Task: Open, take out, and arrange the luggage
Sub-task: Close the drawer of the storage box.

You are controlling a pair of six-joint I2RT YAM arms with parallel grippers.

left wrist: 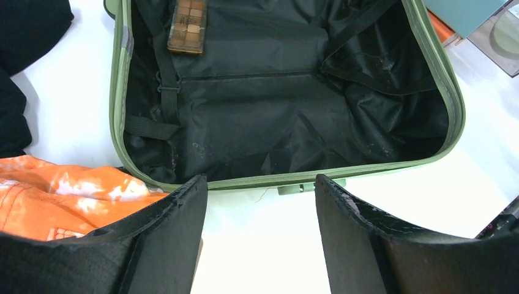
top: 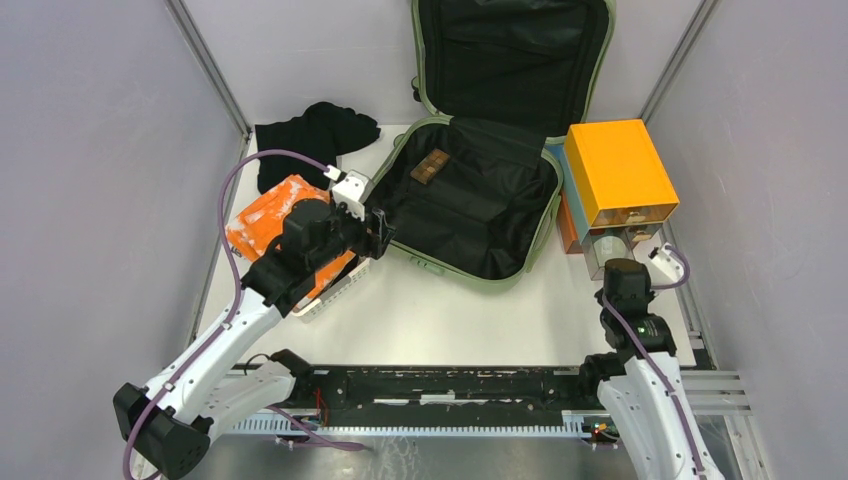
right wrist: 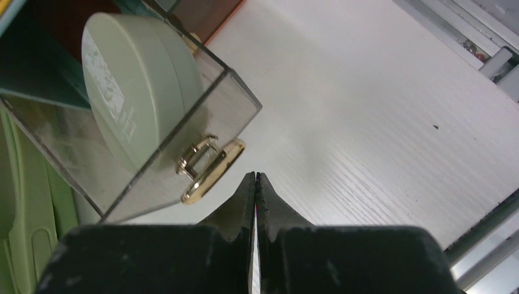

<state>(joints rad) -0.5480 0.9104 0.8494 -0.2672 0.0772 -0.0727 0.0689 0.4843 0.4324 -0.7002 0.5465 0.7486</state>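
The sage-green luggage [top: 480, 220] lies open at the table's middle back, its lid propped upright behind it. On the black lining [left wrist: 281, 110] rests a small brown palette [top: 430, 165] [left wrist: 187, 24]. My left gripper [top: 378, 232] [left wrist: 260, 190] hovers open just outside the suitcase's front zip edge, with nothing between its fingers. My right gripper [top: 626, 268] [right wrist: 255, 176] is shut and empty, its tips just beside the gold handle [right wrist: 205, 168] of a clear drawer holding a pale-green round case [right wrist: 138, 92].
An orange cloth [top: 270, 215] [left wrist: 55, 196] lies in a white basket [top: 335, 290] under my left arm. A black garment [top: 310, 135] sits at the back left. The orange and light-blue box [top: 615, 170] stands right of the suitcase. Grey walls enclose the table.
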